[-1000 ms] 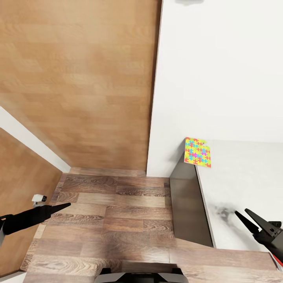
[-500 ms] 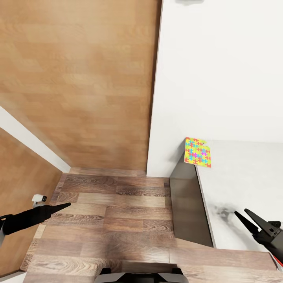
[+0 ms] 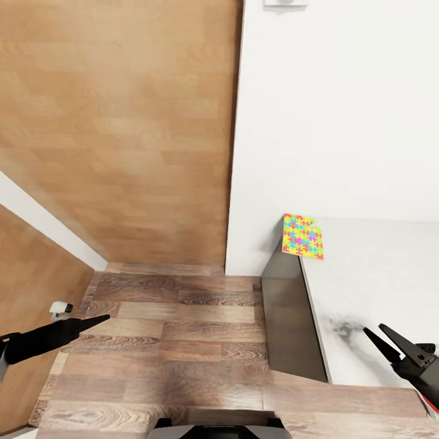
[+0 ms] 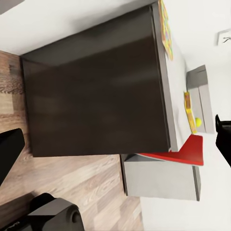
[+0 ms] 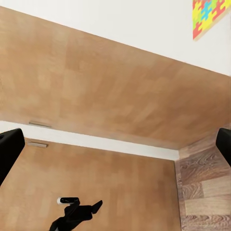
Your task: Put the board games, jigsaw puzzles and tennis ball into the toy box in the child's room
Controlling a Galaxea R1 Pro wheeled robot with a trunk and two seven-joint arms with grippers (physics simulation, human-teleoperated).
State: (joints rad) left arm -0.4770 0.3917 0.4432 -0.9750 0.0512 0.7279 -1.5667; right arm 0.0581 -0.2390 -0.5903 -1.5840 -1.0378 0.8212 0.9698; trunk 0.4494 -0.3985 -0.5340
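Jigsaw puzzle (image 3: 303, 236), pictured lying flat at the far corner of the pale bench (image 3: 378, 274), one edge reaching the bench's end above the dark side panel (image 3: 292, 317). Thin square, covered in interlocking pieces of yellow, pink, blue and green, close to the white wall (image 3: 341, 110). Not yet picked up, and well apart from either arm.

Right end effector (image 3: 374, 329) held low over the near part of the bench, fingers spread, empty. Left end effector (image 3: 103, 317) out over the wood-plank floor (image 3: 183, 341), off the bench altogether; looked like a single point from the head camera, but with fingers wide apart at both edges of its own wrist picture, so released and carrying nothing.

Farther along the bench, caught small in the left wrist view: a yellow flat box (image 4: 188, 102), likely one of the board games, and the tennis ball (image 4: 198, 121), both beside or within a light-grey shape judged to be the toy box (image 4: 208, 103). Too small to tell which.

Other board games and bed out of frame. Judged early or midway in the job: corner puzzle at least left to collect, nothing in hand, and an approach along the bench needed before any grasp.
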